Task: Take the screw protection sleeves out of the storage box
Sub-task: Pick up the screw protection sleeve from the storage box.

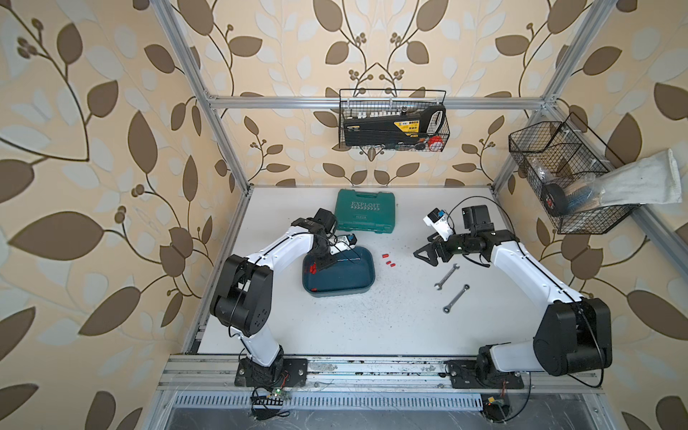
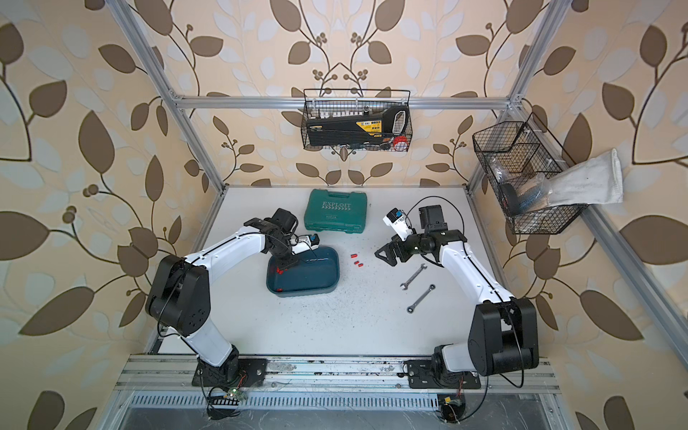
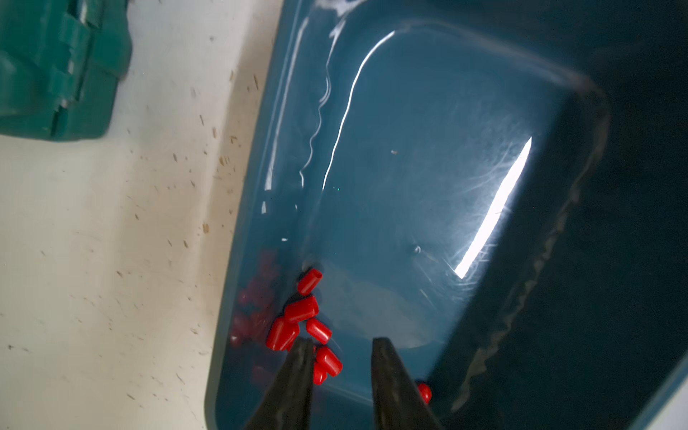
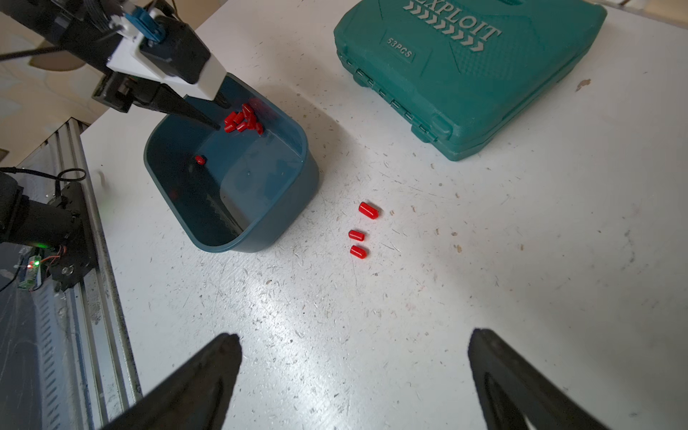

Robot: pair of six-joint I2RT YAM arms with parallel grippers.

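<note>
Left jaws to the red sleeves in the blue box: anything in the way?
Nothing visible. The left jaws stand apart inside the storage box, one tip at the edge of the screw protection sleeves piled by its wall.

White links (image 1: 277,255); black joints (image 1: 242,294); blue connectors (image 1: 441,214); black base plates (image 1: 296,368)

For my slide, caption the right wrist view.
Three red sleeves lie beside the storage box; left jaws reach inside.

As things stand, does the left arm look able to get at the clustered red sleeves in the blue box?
Likely yes: the left gripper hangs inside the lidless storage box, jaws parted right beside the sleeves; nothing covers them.
</note>
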